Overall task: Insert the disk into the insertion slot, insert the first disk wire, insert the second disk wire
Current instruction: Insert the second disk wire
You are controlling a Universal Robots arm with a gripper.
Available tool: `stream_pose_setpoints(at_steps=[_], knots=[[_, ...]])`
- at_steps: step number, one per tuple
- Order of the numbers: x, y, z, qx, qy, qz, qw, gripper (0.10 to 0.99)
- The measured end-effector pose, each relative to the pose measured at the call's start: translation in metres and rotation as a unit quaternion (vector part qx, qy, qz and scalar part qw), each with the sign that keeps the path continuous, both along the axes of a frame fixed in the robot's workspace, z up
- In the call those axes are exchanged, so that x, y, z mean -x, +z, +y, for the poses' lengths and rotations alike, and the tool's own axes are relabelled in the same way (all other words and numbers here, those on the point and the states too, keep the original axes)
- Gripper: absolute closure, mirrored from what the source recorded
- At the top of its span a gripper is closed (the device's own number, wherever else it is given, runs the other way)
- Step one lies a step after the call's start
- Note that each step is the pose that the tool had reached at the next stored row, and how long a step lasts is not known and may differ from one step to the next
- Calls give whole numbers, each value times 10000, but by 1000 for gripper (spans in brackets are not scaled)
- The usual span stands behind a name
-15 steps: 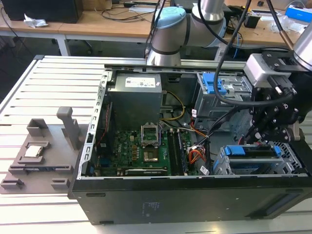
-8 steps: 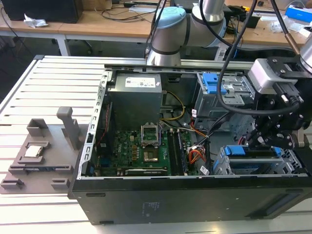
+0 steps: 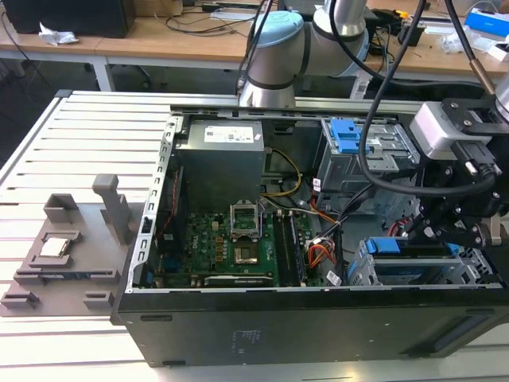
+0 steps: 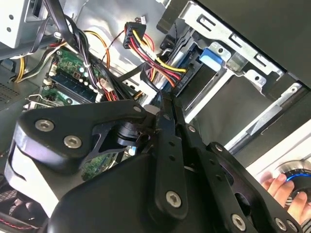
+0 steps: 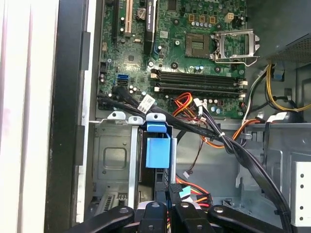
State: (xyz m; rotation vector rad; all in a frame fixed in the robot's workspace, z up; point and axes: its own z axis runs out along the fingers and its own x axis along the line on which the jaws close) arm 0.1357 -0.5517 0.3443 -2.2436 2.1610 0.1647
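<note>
The disk's blue carrier (image 3: pixel 394 247) sits inside the insertion slot (image 3: pixel 362 274), the low grey cage in the open computer case's front corner at the exterior view's right. In the first wrist view the carrier's blue handle (image 5: pixel 158 150) stands out from the cage (image 5: pixel 114 160). My gripper (image 3: pixel 445 227) hangs right over that cage. Its black fingers (image 5: pixel 155 216) are drawn close together at a black connector (image 5: pixel 174 188) of a disk wire with red, orange and yellow strands (image 5: pixel 197 198). In the second wrist view the fingertips (image 4: pixel 167 104) sit just below that wire bundle (image 4: pixel 165 70), behind the blue carrier (image 4: pixel 214 58).
A taller grey cage with a blue latch (image 3: pixel 350 139) stands behind the gripper. The motherboard (image 3: pixel 238 247) and power supply (image 3: pixel 219 159) fill the case's middle. Loose cables (image 5: pixel 233 145) cross beside the slot. A grey fixture (image 3: pixel 64 255) lies on the table. A person's fingers (image 4: pixel 277 187) rest outside the case.
</note>
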Motion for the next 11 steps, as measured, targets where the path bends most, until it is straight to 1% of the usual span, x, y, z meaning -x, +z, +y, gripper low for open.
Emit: stream_pose_setpoints(at_steps=[3,4,6,11], knots=[[-19,-17,-1,0,1,0,10000,941],[-19,-20,-9,-1,0,0,10000,941],[-20,-29,-66,0,1,0,10000,941],[-19,-56,-67,3,0,0,10000,941]])
